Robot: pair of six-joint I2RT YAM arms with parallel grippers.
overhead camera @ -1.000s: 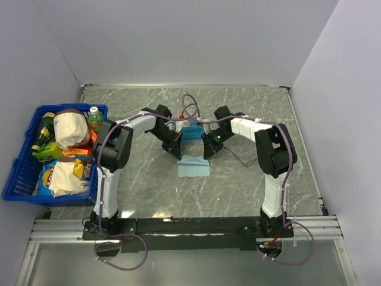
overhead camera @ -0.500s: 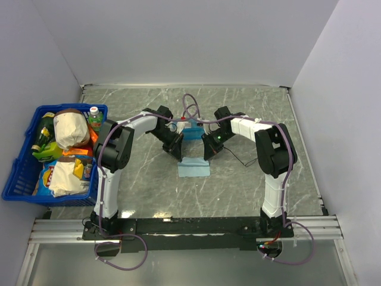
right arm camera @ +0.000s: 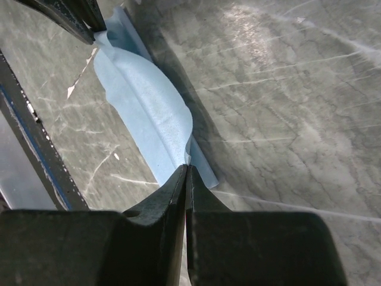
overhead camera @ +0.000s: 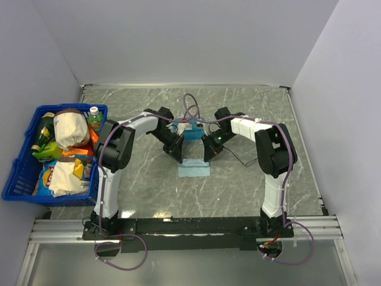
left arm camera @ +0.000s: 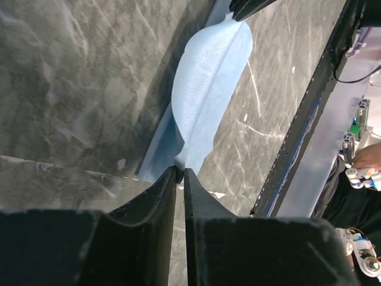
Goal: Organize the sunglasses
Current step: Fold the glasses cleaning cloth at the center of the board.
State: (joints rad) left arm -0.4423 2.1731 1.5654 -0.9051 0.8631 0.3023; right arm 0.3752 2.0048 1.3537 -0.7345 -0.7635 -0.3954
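The grey marbled bench [overhead camera: 149, 179] lies open rightward; a blue plastic basket [overhead camera: 15, 182] sits at its left edge. The right tool [right arm camera: 186, 170] clenches one corner of the light-blue square cloth [right arm camera: 149, 101]; the left tool [left arm camera: 180, 173], jaws slightly parted, meets the opposite. Only the top view shows what may be the sunglasses [overhead camera: 240, 157], a thin black line farther right.

1x cloth [overhead camera: 193, 168], 1x case [overhead camera: 191, 132], 1x basket [overhead camera: 21, 170]
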